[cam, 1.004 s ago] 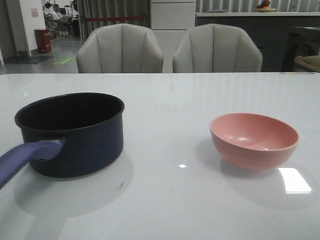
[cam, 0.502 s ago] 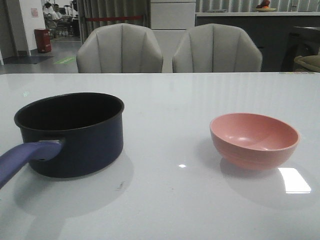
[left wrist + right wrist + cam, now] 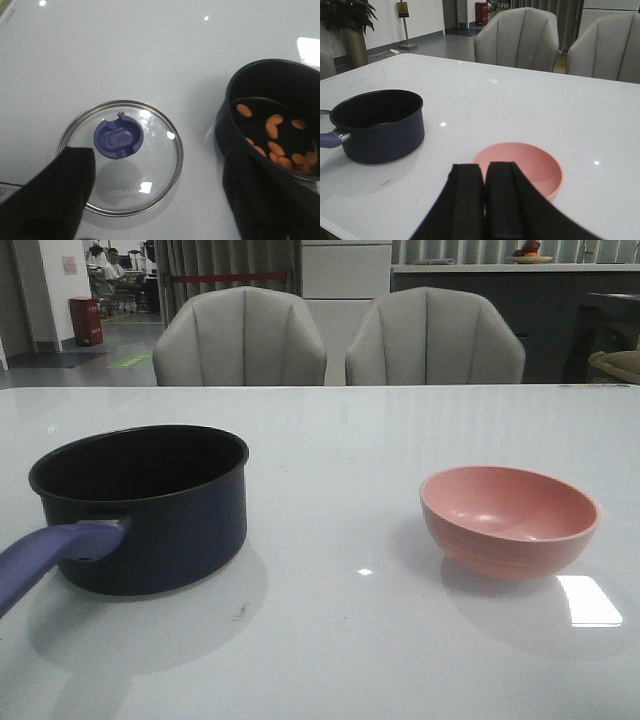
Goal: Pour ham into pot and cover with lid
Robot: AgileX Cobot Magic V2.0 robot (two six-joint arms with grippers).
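Front view, compared with the two earlier pictures: no change; pot (image 3: pixel 140 508) and pink bowl (image 3: pixel 510 520) stand well apart on the tabletop (image 3: pixel 340 440), neither shifted.

Ham (image 3: pixel 275 142): orange chunks lying on the pot's black floor, per the left wrist view. Bowl: empty. Pouring judged complete.

Lid (image 3: pixel 120 157): flat on the tabletop just beside the pot, blue knob up, untouched.

Left gripper (image 3: pixel 157 197): jaws released, spread wide above the lid's near rim, holding nothing.

Right gripper (image 3: pixel 485 192): jaws clenched together, empty, near the bowl.

Remaining step, by judgement: grasp the knob and seat the lid on the pot.
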